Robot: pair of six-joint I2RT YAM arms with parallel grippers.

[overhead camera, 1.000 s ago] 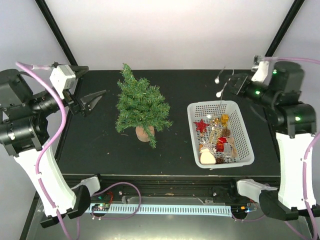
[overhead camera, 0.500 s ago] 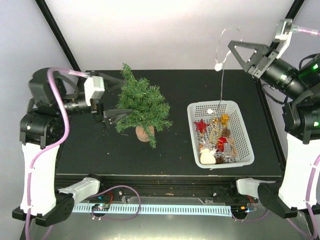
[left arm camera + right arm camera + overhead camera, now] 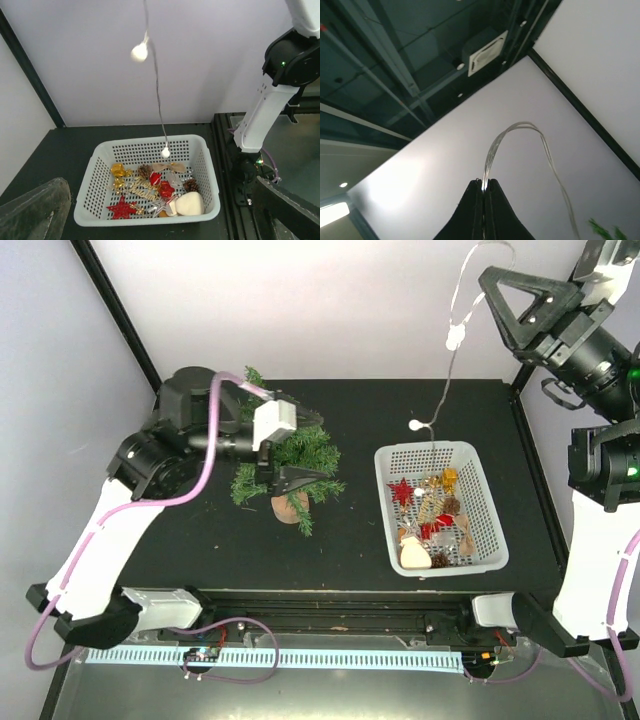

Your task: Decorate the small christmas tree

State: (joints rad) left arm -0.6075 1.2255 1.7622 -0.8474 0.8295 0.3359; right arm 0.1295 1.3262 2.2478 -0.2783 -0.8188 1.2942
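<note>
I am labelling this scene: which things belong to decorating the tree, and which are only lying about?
For the job: tree, light string in the shut right tool, basket, ornaments.
Lying about: cable loops and white strip at the near edge.

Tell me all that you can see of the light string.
The light string is a thin clear wire with small white bulbs; two show. The right gripper, shut, pinches it high up, where it arcs in a loop. From there it hangs nearly straight down, and its lower end reaches the white basket.
</note>
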